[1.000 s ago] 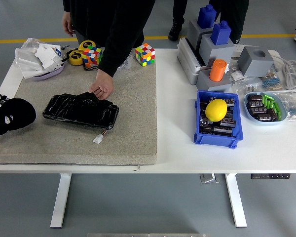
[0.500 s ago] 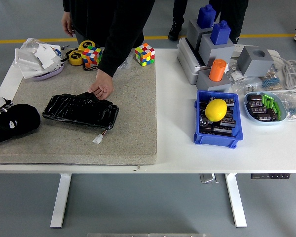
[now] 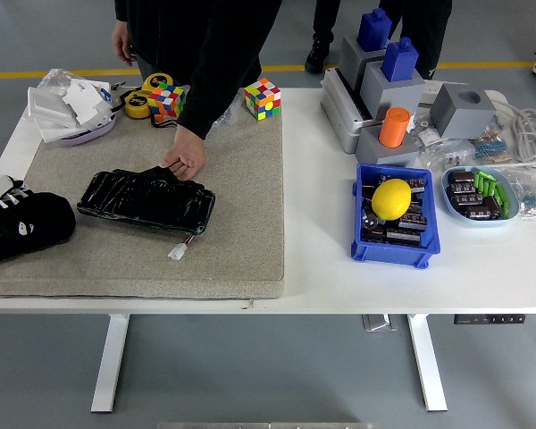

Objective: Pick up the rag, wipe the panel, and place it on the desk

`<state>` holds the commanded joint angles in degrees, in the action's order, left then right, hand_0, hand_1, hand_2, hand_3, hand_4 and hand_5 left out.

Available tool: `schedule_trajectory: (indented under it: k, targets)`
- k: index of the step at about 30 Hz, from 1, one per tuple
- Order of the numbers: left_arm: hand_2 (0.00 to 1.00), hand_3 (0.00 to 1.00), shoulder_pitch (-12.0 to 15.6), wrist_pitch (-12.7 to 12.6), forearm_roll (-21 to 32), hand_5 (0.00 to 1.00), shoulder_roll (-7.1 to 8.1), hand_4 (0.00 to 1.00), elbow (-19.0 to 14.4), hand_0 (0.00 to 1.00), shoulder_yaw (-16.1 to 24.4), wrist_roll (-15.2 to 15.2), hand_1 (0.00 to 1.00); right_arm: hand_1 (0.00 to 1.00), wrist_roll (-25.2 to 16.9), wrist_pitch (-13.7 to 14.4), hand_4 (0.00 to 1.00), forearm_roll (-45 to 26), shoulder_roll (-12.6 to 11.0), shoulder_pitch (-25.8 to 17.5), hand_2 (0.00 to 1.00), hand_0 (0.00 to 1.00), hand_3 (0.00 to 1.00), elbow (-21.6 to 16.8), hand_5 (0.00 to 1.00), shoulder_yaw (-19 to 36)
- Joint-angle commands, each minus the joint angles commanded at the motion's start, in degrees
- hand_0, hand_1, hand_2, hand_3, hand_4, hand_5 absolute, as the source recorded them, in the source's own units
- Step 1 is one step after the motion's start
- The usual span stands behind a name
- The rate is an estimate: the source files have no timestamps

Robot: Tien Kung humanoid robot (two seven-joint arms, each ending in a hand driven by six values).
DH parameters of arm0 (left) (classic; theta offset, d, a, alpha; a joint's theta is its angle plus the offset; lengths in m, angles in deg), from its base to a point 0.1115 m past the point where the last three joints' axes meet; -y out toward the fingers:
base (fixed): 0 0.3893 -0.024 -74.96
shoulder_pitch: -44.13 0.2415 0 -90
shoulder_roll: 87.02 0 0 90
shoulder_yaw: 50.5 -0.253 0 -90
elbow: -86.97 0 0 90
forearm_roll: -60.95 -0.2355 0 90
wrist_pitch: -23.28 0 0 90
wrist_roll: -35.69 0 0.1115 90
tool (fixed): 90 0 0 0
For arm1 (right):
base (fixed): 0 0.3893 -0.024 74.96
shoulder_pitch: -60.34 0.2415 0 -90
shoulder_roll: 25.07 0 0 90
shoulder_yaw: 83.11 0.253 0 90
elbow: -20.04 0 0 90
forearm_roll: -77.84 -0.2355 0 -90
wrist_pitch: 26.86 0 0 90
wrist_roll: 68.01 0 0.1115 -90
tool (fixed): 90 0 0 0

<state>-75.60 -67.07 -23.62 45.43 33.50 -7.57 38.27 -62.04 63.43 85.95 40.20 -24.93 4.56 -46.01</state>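
At the left edge the robot's left hand [image 3: 25, 227] lies on the grey mat [image 3: 241, 188]; whether its fingers hold anything I cannot tell. The white striped wrist [image 3: 2, 192] shows just behind it. To the right, the black panel [image 3: 146, 200] lies flat on the mat, and a person's hand [image 3: 185, 159] presses its far edge.

White table [image 3: 482, 277] bears a grey mat [image 3: 241, 232] and blue bin [image 3: 393, 241].
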Motion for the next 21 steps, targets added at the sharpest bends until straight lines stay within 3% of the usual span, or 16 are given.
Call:
schedule_trajectory:
  k: [1,7,8,13,14,19,20,21]
  targets:
    - [0.611,0.624,-0.1,0.1,-0.3,0.207,0.09,0.938,0.0,0.52,0.0,0.1,0.641,0.688,0.0,0.0,0.998,0.0,0.0,0.0,0.682,0.723,0.588,0.0,0.509,0.0]
    - [0.611,0.624,-0.6,1.8,-0.5,0.207,0.81,0.938,-0.3,0.52,0.6,1.0,0.641,0.688,0.0,0.0,0.998,-0.1,0.0,0.1,0.682,0.723,0.588,0.0,0.509,0.0]
    - [0.716,0.759,-0.6,2.1,-0.5,0.442,0.94,0.998,-0.3,0.56,0.7,1.0,0.687,0.687,0.0,0.0,0.998,-0.1,0.0,0.1,0.683,0.723,0.587,0.0,0.509,0.0]
    - [0.716,0.759,-0.8,3.8,0.9,0.442,1.65,0.998,-0.3,0.56,1.2,0.8,0.687,0.687,0.0,0.1,0.998,0.0,0.0,0.1,0.683,0.723,0.587,0.0,0.509,0.1]
    - [0.742,0.782,-0.8,4.4,1.8,0.755,1.83,0.998,-0.4,0.593,1.3,1.0,0.714,0.688,0.0,0.1,0.998,0.0,0.0,0.1,0.682,0.723,0.587,0.0,0.508,0.1]
    - [0.742,0.782,-1.2,5.8,2.9,0.755,2.31,0.998,-0.7,0.593,1.3,1.1,0.714,0.688,0.0,0.1,0.998,-0.2,0.0,0.2,0.682,0.723,0.587,0.1,0.508,0.0]
    - [0.751,0.787,-1.3,6.1,3.3,0.885,2.43,0.998,-0.9,0.61,1.3,1.0,0.724,0.687,0.0,0.1,0.998,-0.2,0.0,0.1,0.682,0.723,0.586,0.1,0.507,0.0]
    - [0.751,0.787,-1.4,6.4,3.7,0.885,2.53,0.998,-1.1,0.61,1.2,0.9,0.724,0.687,0.0,0.1,0.998,-0.2,0.0,0.1,0.682,0.723,0.586,0.1,0.507,0.0]
